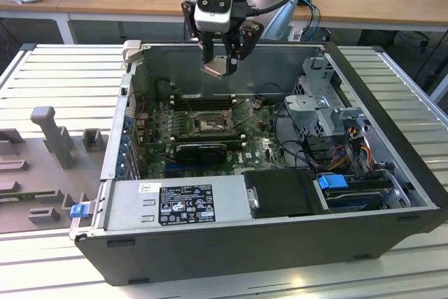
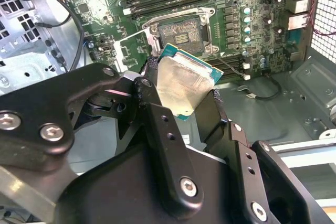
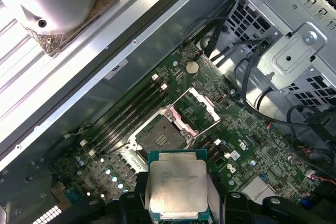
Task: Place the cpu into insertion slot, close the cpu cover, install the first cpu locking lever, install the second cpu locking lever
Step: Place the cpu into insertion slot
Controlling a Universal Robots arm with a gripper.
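The open computer case [image 1: 266, 250] lay on its side on the slatted table [image 1: 63, 68], with its green motherboard [image 1: 262, 146] facing up. On that board the insertion slot [image 3: 160, 135] stood bare, its dark centre exposed. The cpu cover [image 3: 198, 109] was swung open to one side of it, off the socket altogether.

The fingers [image 2: 155, 108] were clenched on the cpu [image 2: 184, 85] by two opposite edges, and its silvery lid showed in both wrist views. In the exterior view the cpu [image 1: 215, 68] hung high, about level with the case's upper rim.

The slot lay below the fingers and out past the cpu's free edge, well apart from it, with nothing in between. In the first wrist view the cpu [image 3: 177, 184] sat square between the fingers while the slot's rim ran at a slant to it (so the chip looked turned against the socket as well as offset from it). By my judgement, seating it depended on closing that gap downward and forward and bringing the edges parallel.
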